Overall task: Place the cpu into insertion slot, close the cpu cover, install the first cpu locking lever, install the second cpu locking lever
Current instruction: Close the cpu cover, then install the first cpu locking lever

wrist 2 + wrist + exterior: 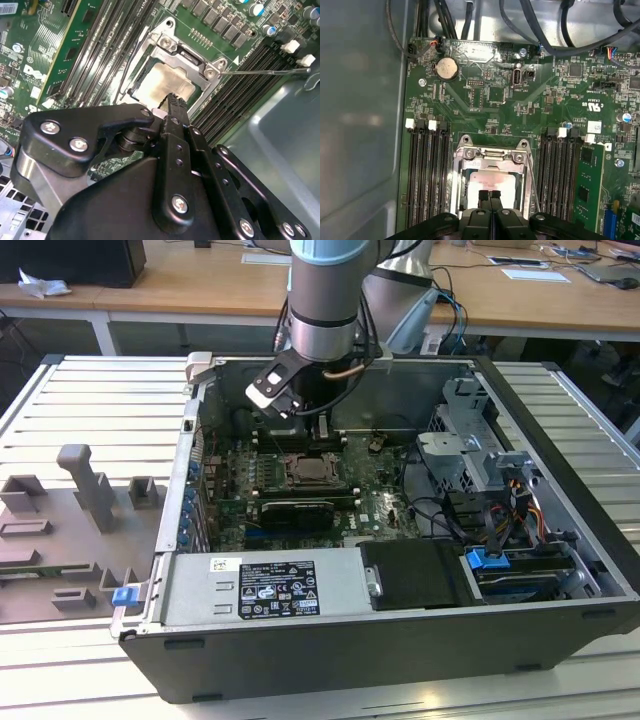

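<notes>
The cpu lay flat in the insertion slot, its pale top showing through the window of the cpu cover, which was folded down over it. The end effector, fingers pinched together on nothing, hung at the chip's edge, probably to press the frame flat. One locking lever stood unlatched alongside.

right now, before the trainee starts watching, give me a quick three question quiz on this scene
1. True or false: the cpu cover lies flat around the cpu.
2. The gripper is: A wide open, B shut with nothing held, C shut on a cable.
3. What round silver part sits on the motherboard?
Key: 1 true; 2 B; 3 the coin battery.
</notes>
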Tool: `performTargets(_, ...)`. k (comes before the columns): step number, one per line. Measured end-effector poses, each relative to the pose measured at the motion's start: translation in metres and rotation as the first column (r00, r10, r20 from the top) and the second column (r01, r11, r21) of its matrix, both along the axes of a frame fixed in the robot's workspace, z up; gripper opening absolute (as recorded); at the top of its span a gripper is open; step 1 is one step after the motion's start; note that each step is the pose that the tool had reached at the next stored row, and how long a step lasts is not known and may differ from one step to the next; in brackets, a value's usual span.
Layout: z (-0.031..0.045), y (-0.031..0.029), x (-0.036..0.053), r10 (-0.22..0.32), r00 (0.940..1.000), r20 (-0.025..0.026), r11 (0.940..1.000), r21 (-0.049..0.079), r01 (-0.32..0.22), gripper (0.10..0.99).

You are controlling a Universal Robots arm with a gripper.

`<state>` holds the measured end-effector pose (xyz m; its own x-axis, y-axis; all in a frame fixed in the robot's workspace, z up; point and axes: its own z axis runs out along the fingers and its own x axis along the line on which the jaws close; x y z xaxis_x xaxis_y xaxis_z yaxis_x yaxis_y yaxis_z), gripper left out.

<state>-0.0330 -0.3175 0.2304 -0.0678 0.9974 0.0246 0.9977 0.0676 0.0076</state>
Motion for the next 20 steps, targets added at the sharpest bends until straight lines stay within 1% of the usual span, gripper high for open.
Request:
performTargets(3,0.0000,0.0000,-0.0014,0.000,1.0000,0.0000,1.0000,0.000,0.000,0.106)
performTargets(5,-0.0001,0.0000,-0.0020,0.000,1.0000,0.0018,1.0000,0.000,0.000,0.106)
performTargets(11,0.0002,0.0000,-0.0022,0.001,1.0000,0.0018,1.0000,-0.001,-0.001,0.106)
performTargets(12,0.0009,0.0000,-0.0023,0.001,1.0000,0.0017,1.0000,-0.001,-0.001,0.106)
performTargets(14,0.0065,0.0001,-0.0022,0.002,1.0000,0.0018,1.0000,-0.001,-0.002,0.106)
performTargets(17,0.0072,0.0002,-0.0027,0.002,1.0000,0.0035,1.0000,-0.001,-0.002,0.106)
performTargets(20,0.0073,0.0002,-0.0027,0.002,1.0000,0.0036,1.0000,-0.001,-0.002,0.106)
